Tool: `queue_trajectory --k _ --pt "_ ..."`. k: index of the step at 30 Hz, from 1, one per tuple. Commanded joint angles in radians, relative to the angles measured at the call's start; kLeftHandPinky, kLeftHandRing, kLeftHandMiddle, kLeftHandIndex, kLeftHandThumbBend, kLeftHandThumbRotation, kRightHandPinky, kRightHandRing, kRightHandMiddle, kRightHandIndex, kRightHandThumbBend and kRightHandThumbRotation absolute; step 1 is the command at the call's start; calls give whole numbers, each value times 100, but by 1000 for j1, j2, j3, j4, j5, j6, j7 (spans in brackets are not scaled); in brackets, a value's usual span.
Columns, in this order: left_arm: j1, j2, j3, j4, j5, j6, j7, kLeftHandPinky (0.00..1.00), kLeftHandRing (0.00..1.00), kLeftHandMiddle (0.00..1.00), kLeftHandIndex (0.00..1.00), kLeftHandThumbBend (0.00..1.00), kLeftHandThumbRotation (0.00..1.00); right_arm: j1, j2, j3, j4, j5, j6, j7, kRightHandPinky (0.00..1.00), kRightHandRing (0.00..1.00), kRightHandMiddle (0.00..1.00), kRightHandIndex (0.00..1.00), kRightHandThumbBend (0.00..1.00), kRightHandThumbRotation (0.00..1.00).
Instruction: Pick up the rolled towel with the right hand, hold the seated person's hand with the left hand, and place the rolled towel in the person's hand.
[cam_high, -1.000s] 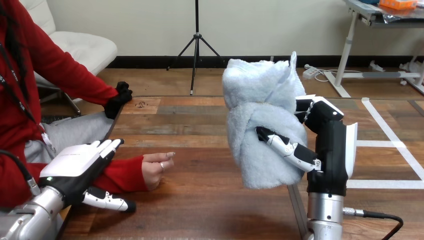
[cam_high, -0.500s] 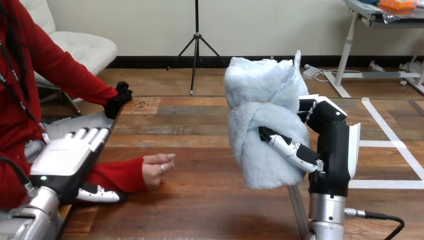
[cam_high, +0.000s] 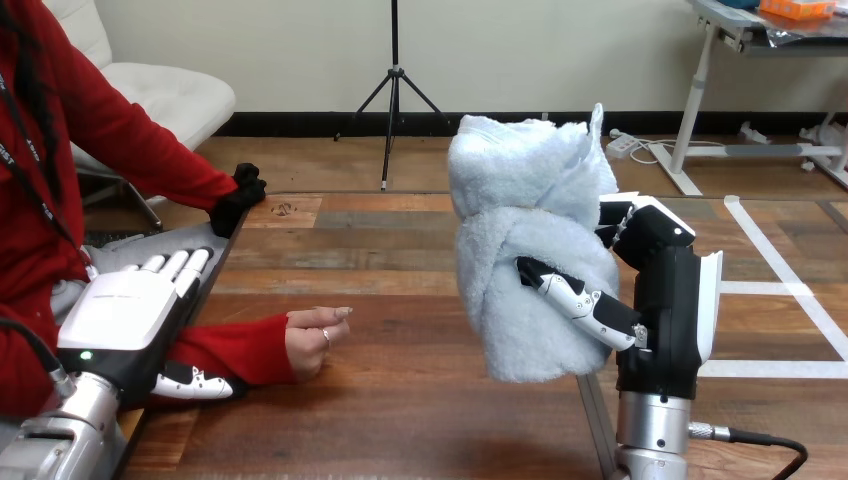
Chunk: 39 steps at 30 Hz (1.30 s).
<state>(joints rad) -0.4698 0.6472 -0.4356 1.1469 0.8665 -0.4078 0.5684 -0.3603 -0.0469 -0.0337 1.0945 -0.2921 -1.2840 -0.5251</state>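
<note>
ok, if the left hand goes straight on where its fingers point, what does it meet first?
Likely the person's far hand at the table edge; the left hand points past the near hand. Depth unclear.

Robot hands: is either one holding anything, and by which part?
The right hand grips the upright rolled pale-blue terry towel around its middle. The left hand, fingers straight, holds nothing.

Black, white-shelled left hand (cam_high: 120, 312) and right hand (cam_high: 666, 320) on silver forearms (cam_high: 648, 432).
</note>
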Motion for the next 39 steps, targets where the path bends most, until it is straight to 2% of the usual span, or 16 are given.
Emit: queue_trajectory --k 1,9,15,26,39 --pt "-56 -21 -22 19 -5 5 16 87 91 92 95 100 48 -38 5 -15 -74 8 -36 10 29 35 44 45 76 0" --pt "-60 -26 -29 30 -4 8 34 83 87 87 91 100 44 -31 10 -24 -87 21 -40 34 28 35 44 45 76 0" --pt "-65 -26 -33 34 -12 3 26 79 83 83 87 100 42 -26 11 -29 -101 25 -40 50 27 34 44 45 76 0" --pt "-76 -25 -39 48 -13 -20 26 68 71 77 82 100 40 -16 19 -34 -128 53 -38 87 27 33 43 45 75 0" --pt "-86 -28 -37 57 -31 -38 -34 61 66 73 79 100 39 -6 28 -40 -158 66 -35 108 26 32 43 44 75 0"
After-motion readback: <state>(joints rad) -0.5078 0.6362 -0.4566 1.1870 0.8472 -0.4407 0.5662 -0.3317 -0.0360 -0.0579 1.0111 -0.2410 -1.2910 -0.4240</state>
